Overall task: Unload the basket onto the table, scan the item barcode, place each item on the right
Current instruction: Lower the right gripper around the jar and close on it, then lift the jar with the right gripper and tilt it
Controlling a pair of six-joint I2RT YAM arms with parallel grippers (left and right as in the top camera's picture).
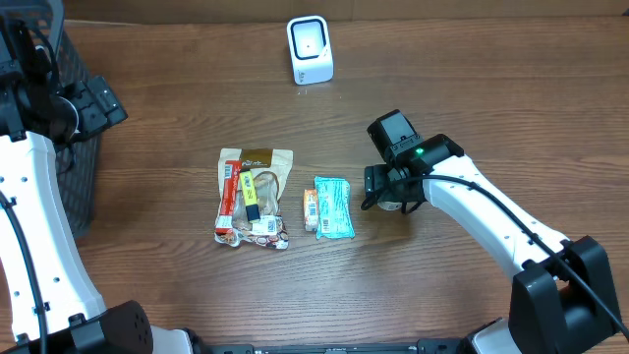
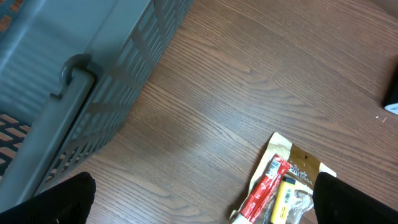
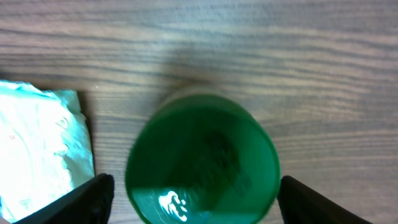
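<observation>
A green round-topped container (image 3: 202,158) stands on the wooden table, seen from above in the right wrist view. My right gripper (image 3: 196,205) is open and straddles it, with a gap between each dark finger (image 3: 93,199) and the container's side. In the overhead view that gripper (image 1: 393,202) hides the container almost completely. The white barcode scanner (image 1: 310,49) stands at the far middle of the table. My left gripper (image 2: 202,199) hangs open and empty above bare wood at the far left, beside the basket.
A teal packet (image 1: 333,207) and a small orange packet (image 1: 311,209) lie just left of the right gripper. Further left lies a clear snack bag (image 1: 256,197) holding red and yellow items. A dark slatted basket (image 2: 74,74) stands at the table's left edge.
</observation>
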